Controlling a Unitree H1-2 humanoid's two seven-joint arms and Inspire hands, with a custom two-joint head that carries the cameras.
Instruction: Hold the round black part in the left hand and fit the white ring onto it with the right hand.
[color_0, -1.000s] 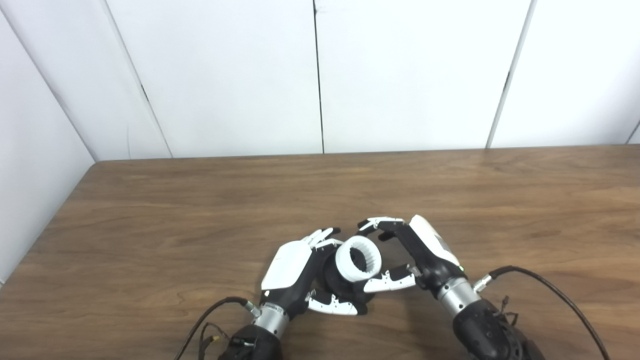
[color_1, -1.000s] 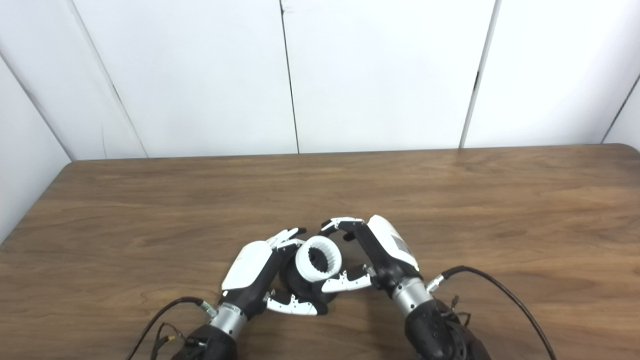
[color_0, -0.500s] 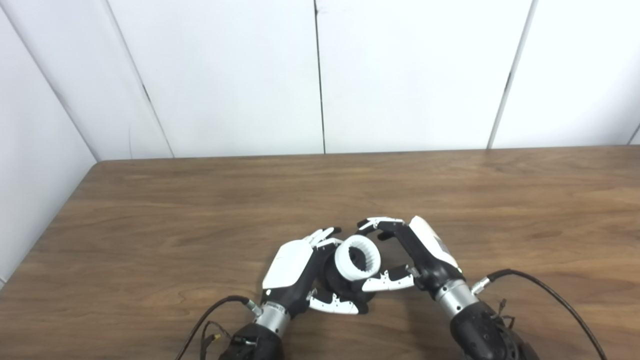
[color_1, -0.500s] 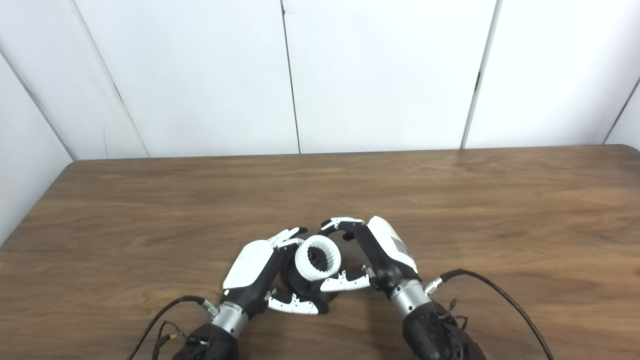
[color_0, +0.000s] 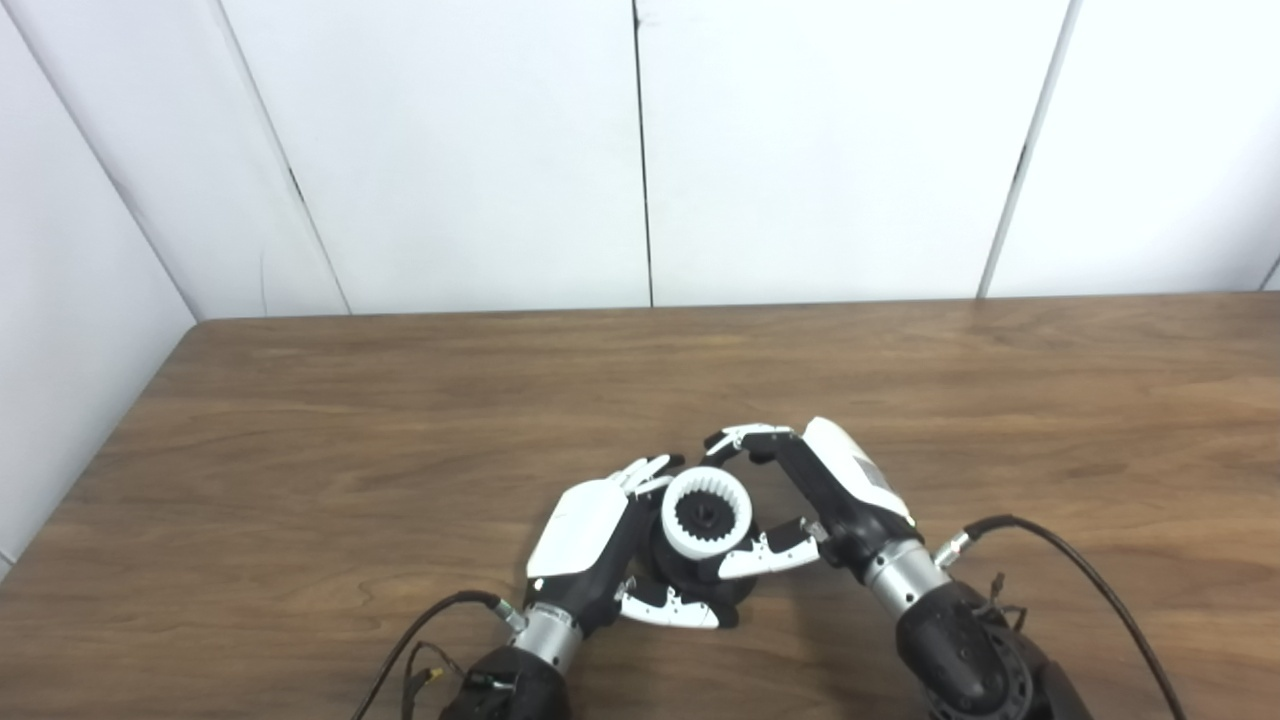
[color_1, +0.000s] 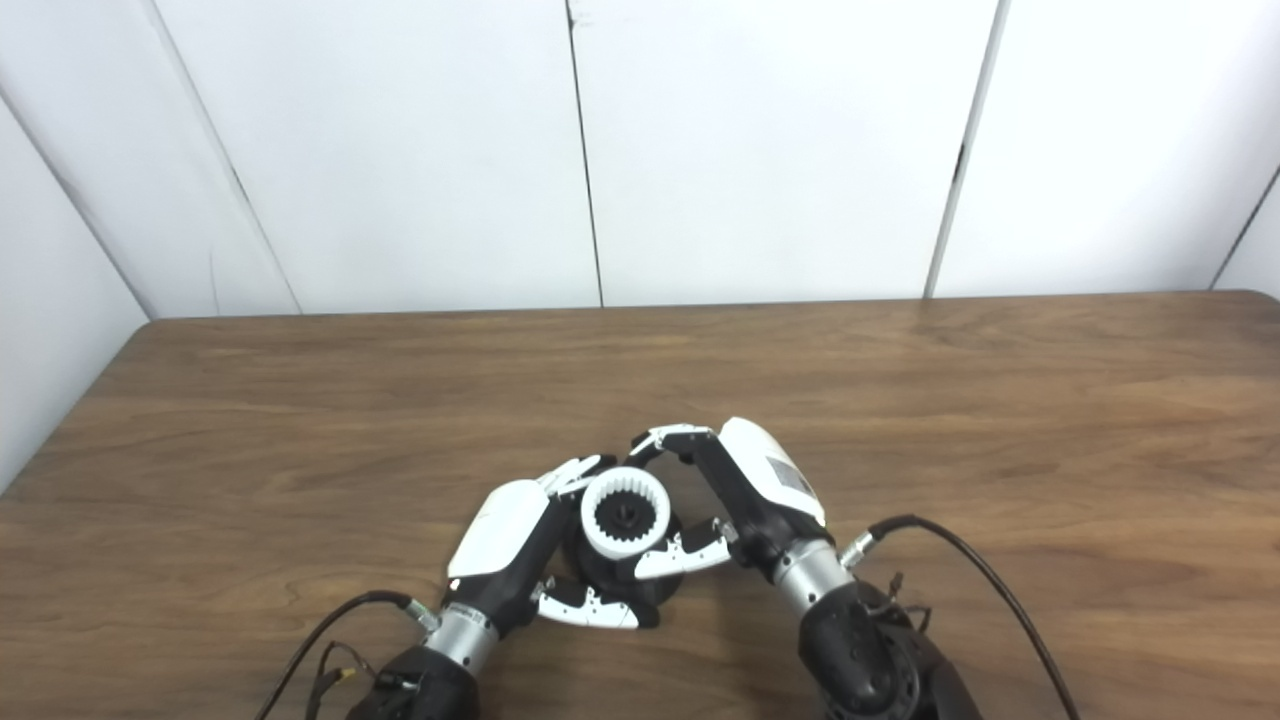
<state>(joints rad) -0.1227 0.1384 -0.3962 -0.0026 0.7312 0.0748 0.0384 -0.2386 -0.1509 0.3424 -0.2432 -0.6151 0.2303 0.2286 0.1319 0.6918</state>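
The round black part rests low over the table near its front edge, cupped by my left hand, whose fingers and thumb wrap its left and lower sides. The white ring, toothed on its inside, lies face-up on top of the black part, and a dark hub shows through its hole. My right hand comes in from the right, shut on the ring, with fingers curled over its far rim and thumb at its near right edge.
The wooden table stretches wide to the left, right and back, ending at a white panelled wall. A black cable loops from my right wrist; another cable trails from my left wrist.
The white ring has tipped from tilted toward the right to flat, face-up, lower on the black part. My right hand has shifted slightly left and forward with it. The left hand stayed put.
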